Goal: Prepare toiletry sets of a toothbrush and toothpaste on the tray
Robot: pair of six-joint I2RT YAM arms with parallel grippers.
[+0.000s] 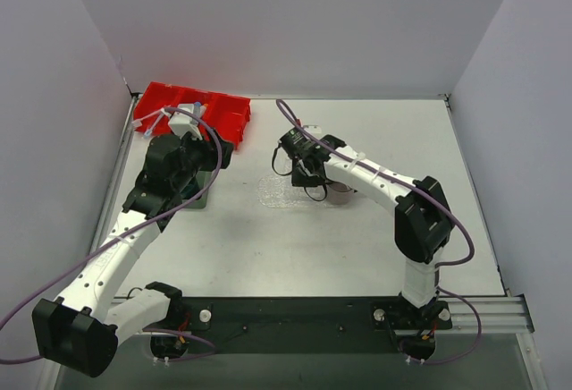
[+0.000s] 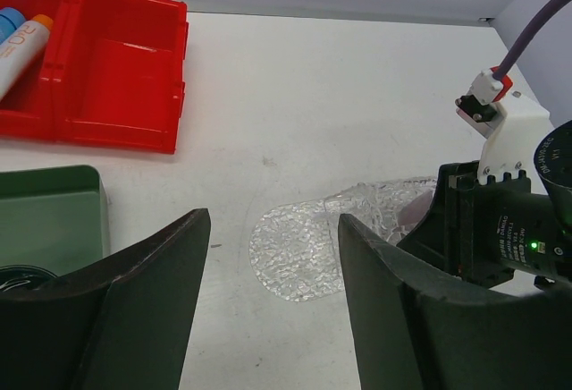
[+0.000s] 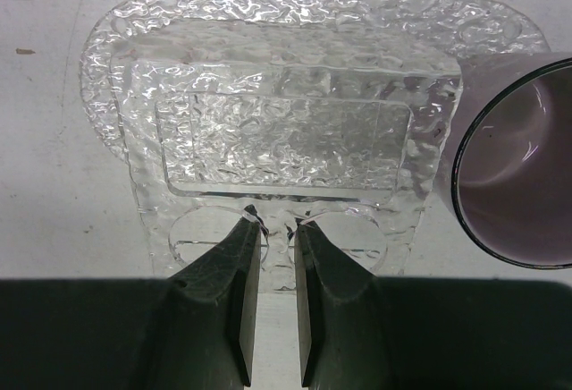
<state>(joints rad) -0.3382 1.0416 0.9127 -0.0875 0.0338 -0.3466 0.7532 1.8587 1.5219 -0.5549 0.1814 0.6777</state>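
right gripper, dark jaws a sliver apart, at the edge of a clear plastic holder with two round holes, above a bumpy clear oval plastic tray — grip unclear; left gripper gapes wide.

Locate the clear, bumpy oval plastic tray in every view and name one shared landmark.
Top external: clear bumpy tray at table centre.
Left wrist: tray lower centre.
Right wrist: tray fills the upper middle.
Landmark: right gripper above the tray.
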